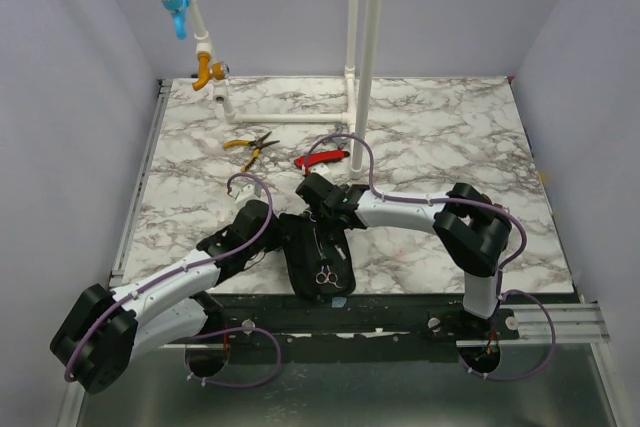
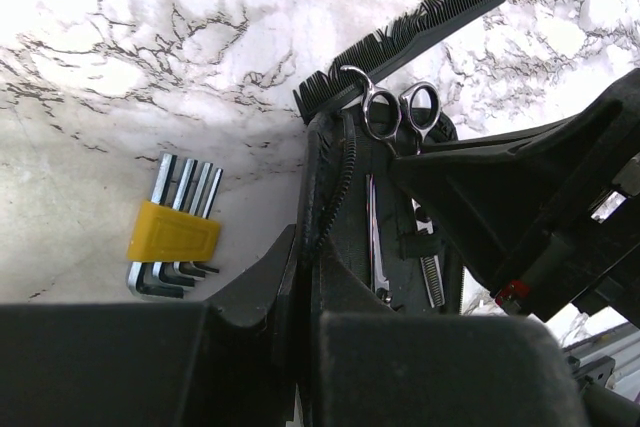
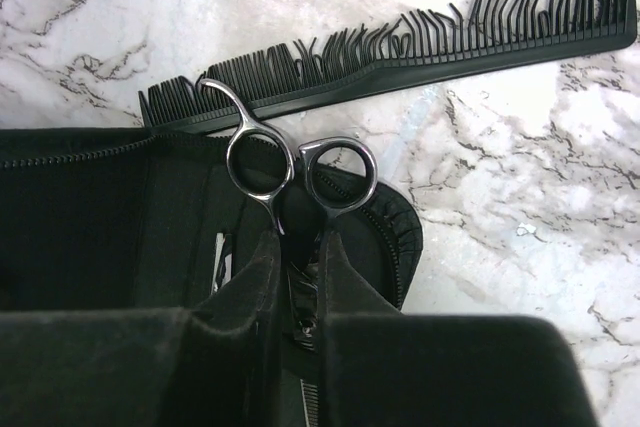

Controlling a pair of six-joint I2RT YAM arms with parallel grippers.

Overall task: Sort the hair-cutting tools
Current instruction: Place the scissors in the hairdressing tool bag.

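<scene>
Marbled white surface [image 1: 450,147] fills a walled bay, with white pipes [image 1: 360,37] rising at the back. Far left, a yellow-clipped hex key set [image 2: 172,232] shows only from the left wrist; overhead, the left arm covers it. Yellow-handled pliers [image 1: 252,145] and, to their right, a red-handled tool [image 1: 322,158] lie towards the back, the red one close to the right arm.

The left tool [image 2: 305,262] is closed, pinching the zipped rim of the open black case [image 1: 305,247] at the near edge. Inside the case we see slim metal pieces but cannot tell what they are.

The scissors [image 3: 268,205] lie at the case's mouth with their rings past the rim. Their toothed blade shows beyond the right tool [image 3: 298,247], which is closed to a narrow gap on their shanks. The black comb [image 3: 400,72] lies on the surface just beside the rim, many teeth bent. Overhead we can hardly make it out.
</scene>
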